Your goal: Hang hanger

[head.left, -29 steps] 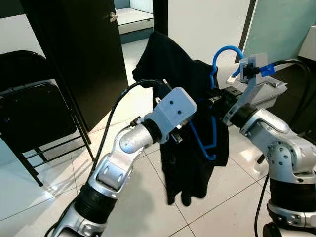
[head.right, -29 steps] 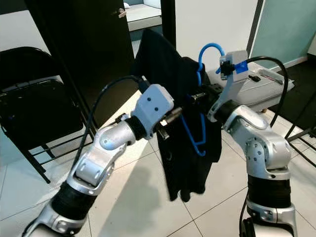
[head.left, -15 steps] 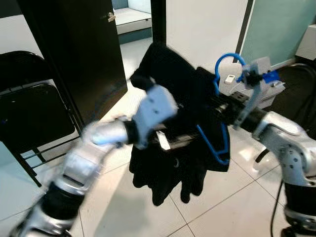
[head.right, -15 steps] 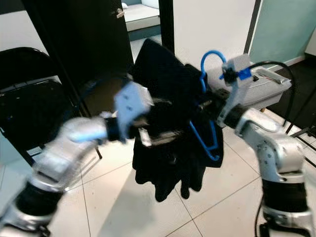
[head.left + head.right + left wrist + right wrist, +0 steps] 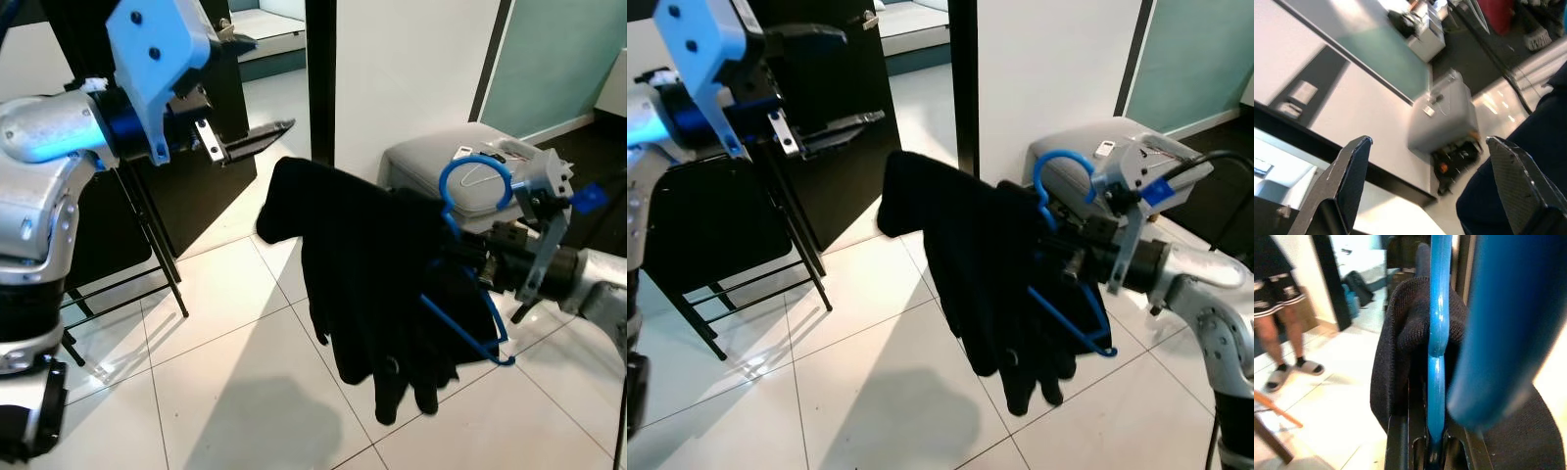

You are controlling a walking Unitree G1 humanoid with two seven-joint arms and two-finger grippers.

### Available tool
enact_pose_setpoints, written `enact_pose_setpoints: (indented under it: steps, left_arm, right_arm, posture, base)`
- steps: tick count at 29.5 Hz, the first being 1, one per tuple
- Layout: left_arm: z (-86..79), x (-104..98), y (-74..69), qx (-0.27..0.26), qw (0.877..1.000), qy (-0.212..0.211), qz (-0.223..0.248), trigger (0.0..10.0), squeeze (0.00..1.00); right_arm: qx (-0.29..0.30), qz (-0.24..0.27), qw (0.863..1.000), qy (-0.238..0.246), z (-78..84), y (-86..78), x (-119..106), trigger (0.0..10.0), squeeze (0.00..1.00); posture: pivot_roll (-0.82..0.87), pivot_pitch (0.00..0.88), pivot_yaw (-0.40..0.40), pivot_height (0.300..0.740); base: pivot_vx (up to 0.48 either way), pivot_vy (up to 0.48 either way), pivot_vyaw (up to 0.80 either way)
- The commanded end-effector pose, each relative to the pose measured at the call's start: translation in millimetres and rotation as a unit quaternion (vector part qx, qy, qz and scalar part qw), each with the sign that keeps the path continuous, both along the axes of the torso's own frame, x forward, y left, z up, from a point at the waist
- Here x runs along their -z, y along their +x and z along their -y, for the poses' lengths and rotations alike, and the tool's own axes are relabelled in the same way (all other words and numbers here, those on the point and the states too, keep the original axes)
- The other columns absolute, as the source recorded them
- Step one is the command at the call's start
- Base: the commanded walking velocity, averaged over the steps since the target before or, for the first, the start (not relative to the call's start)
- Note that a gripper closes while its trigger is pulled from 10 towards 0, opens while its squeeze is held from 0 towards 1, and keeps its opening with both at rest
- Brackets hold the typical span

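White floor tiles (image 5: 225,352); blue hanger (image 5: 470,255) carries black garment (image 5: 372,284).

White tiled floor (image 5: 245,392) carries a black folding chair (image 5: 715,225) and a grey box (image 5: 441,176)

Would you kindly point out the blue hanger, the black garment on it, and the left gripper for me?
blue hanger (image 5: 473,168): left eye view, on the top of its curved hook.
black garment (image 5: 362,255): left eye view, on the middle of the draped cloth.
left gripper (image 5: 263,141): left eye view, between the raised open fingertips.
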State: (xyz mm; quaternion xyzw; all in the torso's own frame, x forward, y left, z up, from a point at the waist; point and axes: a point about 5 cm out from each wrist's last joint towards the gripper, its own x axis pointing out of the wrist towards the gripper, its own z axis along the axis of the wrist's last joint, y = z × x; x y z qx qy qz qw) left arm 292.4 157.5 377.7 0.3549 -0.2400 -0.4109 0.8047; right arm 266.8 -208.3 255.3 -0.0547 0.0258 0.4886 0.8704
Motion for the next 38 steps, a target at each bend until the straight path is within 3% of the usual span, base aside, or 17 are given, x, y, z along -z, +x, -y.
enact_pose_setpoints:
  steps: [1,3,4,5,6,7,9,10,11,16,19,27,28,29,30,38]
  left_arm:
    - [1.5,3,0.3,0.009,0.999,0.036,-0.010,10.0,0.00]
    - [6.0,10,0.5,0.031,0.997,0.058,-0.033,10.0,0.00]
    - [12.4,20,-0.1,0.057,0.993,0.075,-0.070,10.0,0.00]
    - [12.4,20,-0.1,0.057,0.993,0.075,-0.070,10.0,0.00]
    - [19.4,36,-2.5,0.092,0.983,0.107,-0.121,10.0,0.00]
    - [19.4,36,-2.5,0.092,0.983,0.107,-0.121,10.0,0.00]
    - [25.1,60,-6.4,0.135,0.958,0.170,-0.186,10.0,0.00]
    - [25.1,60,-6.4,0.135,0.958,0.170,-0.186,10.0,0.00]
    - [25.0,66,-7.1,0.144,0.950,0.187,-0.203,10.0,0.00]
    - [23.1,69,-7.0,0.157,0.941,0.202,-0.223,10.0,0.00]
    - [20.5,75,-5.8,0.161,0.931,0.231,-0.231,10.0,0.00]
    - [19.9,74,-2.5,0.153,0.932,0.234,-0.229,10.0,0.00]
    - [19.4,75,-2.5,0.153,0.930,0.236,-0.236,9.2,0.00]
    - [19.4,75,-2.5,0.153,0.930,0.236,-0.236,9.2,0.00]
    - [19.1,76,-3.0,0.156,0.928,0.235,-0.244,0.0,0.00]
    - [15.6,76,-5.7,0.170,0.921,0.228,-0.267,0.0,0.00]
  right_arm:
    - [-0.039,0.015,0.999,0.000,-8.9,-6.4,-6,10.0,0.00]
    - [-0.052,0.014,0.999,-0.003,-11.9,-8.0,-6,10.0,0.00]
    - [-0.066,0.015,0.998,-0.005,-15.5,-9.5,-6,10.0,0.00]
    - [-0.066,0.015,0.998,-0.005,-15.5,-9.5,-6,10.0,0.00]
    - [-0.078,0.017,0.997,-0.006,-20.0,-10.4,-6,10.0,0.00]
    - [-0.078,0.017,0.997,-0.006,-20.0,-10.4,-6,10.0,0.00]
    - [-0.096,0.021,0.995,-0.008,-25.5,-12.6,-6,10.0,0.00]
    - [-0.096,0.021,0.995,-0.008,-25.5,-12.6,-6,10.0,0.00]
    - [-0.104,0.021,0.994,-0.008,-28.2,-14.5,-6,10.0,0.00]
    - [-0.117,0.022,0.993,-0.007,-31.2,-18.0,-6,10.0,0.00]
    - [-0.130,0.022,0.991,-0.005,-34.6,-20.7,-5,10.0,0.00]
    - [-0.140,0.024,0.990,-0.005,-38.3,-22.4,-5,10.0,0.00]
    - [-0.142,0.025,0.990,-0.005,-38.9,-22.6,-6,10.0,0.00]
    - [-0.142,0.025,0.990,-0.005,-38.9,-22.6,-6,10.0,0.00]
    - [-0.142,0.027,0.989,-0.007,-39.1,-22.5,-6,10.0,0.00]
    - [-0.142,0.024,0.990,-0.011,-39.3,-23.3,-3,10.0,0.00]
  posture:
    - [-0.08,0.008,0.064,0.740]
    - [-0.08,0.005,0.065,0.740]
    - [-0.08,0.003,0.069,0.740]
    - [-0.08,0.003,0.069,0.740]
    - [-0.09,0.003,0.076,0.740]
    - [-0.09,0.003,0.076,0.740]
    - [-0.09,0.000,0.079,0.740]
    - [-0.09,0.000,0.079,0.740]
    - [-0.09,0.000,0.083,0.740]
    - [-0.09,0.000,0.085,0.740]
    - [-0.08,0.000,0.093,0.740]
    - [-0.08,0.000,0.093,0.740]
    - [-0.08,0.000,0.093,0.740]
    - [-0.08,0.000,0.093,0.740]
    - [-0.09,0.000,0.093,0.740]
    - [-0.09,0.000,0.093,0.740]
  base:
    - [0.000,0.000,0.00]
    - [0.000,0.000,0.00]
    - [0.000,0.000,0.00]
    - [0.000,0.000,0.00]
    - [0.000,0.000,0.00]
    - [0.000,0.000,0.00]
    - [0.000,0.000,0.00]
    - [0.000,0.000,0.00]
    - [0.000,0.000,0.00]
    - [0.000,0.000,0.00]
    - [0.000,0.000,0.00]
    - [0.000,0.000,0.00]
    - [0.000,0.000,0.00]
    - [0.000,0.000,0.00]
    - [0.000,0.000,0.00]
    - [0.000,0.000,0.00]
